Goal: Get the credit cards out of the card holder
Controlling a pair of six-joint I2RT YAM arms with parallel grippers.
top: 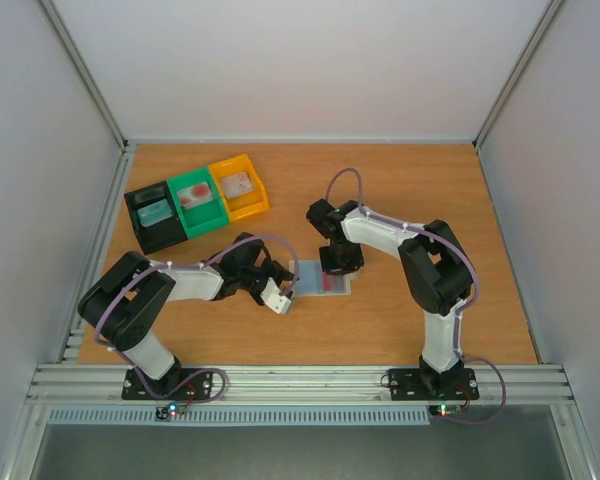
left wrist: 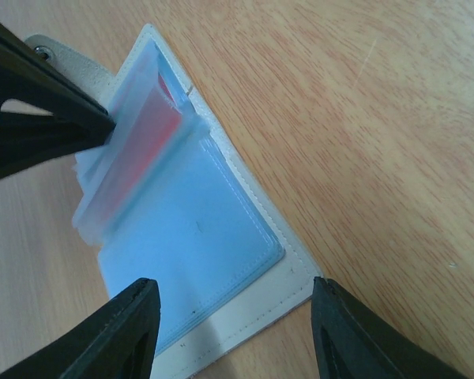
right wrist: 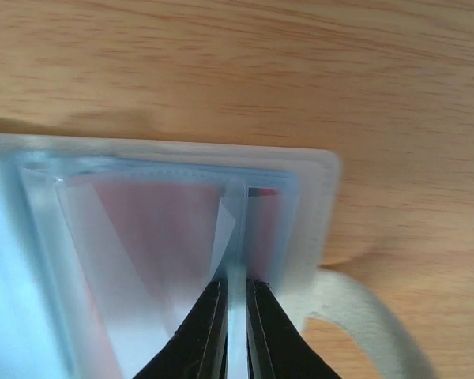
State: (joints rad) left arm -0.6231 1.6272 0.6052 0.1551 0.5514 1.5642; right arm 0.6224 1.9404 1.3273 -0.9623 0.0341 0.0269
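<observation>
A translucent pale-blue plastic card holder [left wrist: 197,253], on the wooden table [top: 400,200], is pinched at its raised pocket by the right gripper [right wrist: 235,284], the left gripper [left wrist: 233,288] open above, so the reddish-pink card [left wrist: 150,134] inside can be drawn out.

A robotics lab test cell: a wooden tabletop [top: 400,310] boxed in by plain white wall panels [top: 310,60], an aluminium frame rail [top: 300,380] carrying a bolted left arm [top: 170,285] and right arm [top: 430,270], and coloured sorting bins [top: 198,200].
</observation>
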